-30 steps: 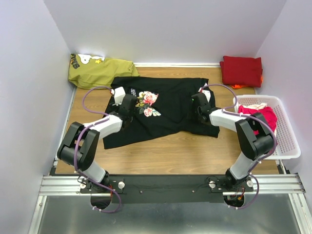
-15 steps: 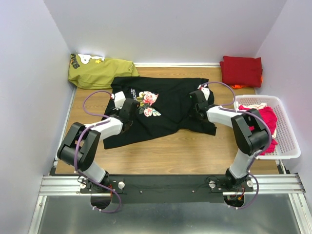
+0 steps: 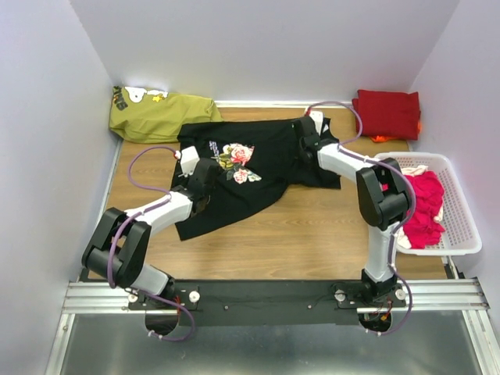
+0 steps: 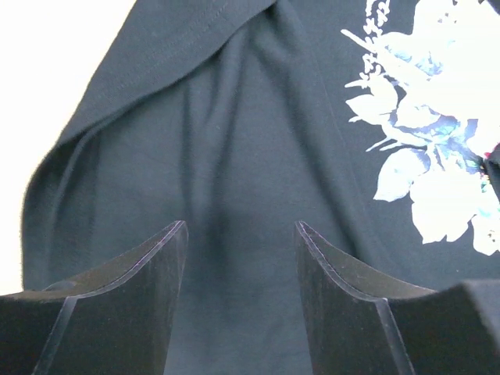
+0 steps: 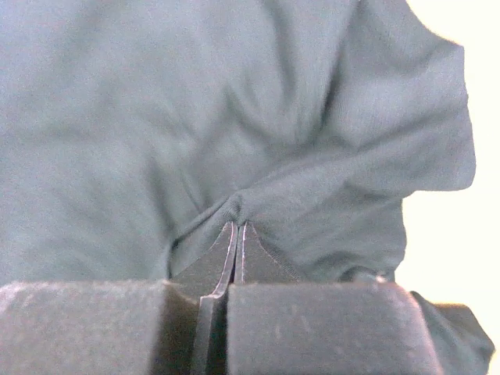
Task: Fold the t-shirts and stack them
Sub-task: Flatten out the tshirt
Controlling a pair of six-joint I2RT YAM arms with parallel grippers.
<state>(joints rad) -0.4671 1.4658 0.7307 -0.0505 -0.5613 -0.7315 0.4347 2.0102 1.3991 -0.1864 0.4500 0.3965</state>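
A black t-shirt (image 3: 266,168) with a flower print (image 3: 238,162) lies spread in the middle of the table. My left gripper (image 3: 206,176) hovers over its left part, beside the print. In the left wrist view that gripper (image 4: 241,230) is open, with only flat black cloth (image 4: 234,156) between its fingers. My right gripper (image 3: 302,150) is on the shirt's far right side. Its jaws (image 5: 238,225) are shut on a small bunched pinch of black cloth (image 5: 312,141). A folded dark red t-shirt (image 3: 387,113) lies at the back right. Bright pink t-shirts (image 3: 420,205) fill the basket.
A white plastic basket (image 3: 461,223) stands at the right edge. An olive-green shirt (image 3: 156,116) lies crumpled in the back left corner. Walls close in the table on the left, back and right. Bare wood (image 3: 312,234) shows in front of the black shirt.
My right gripper has shut on the shirt's right side and drawn it toward the back and left, bunching that side. My left gripper has shifted slightly and stays open.
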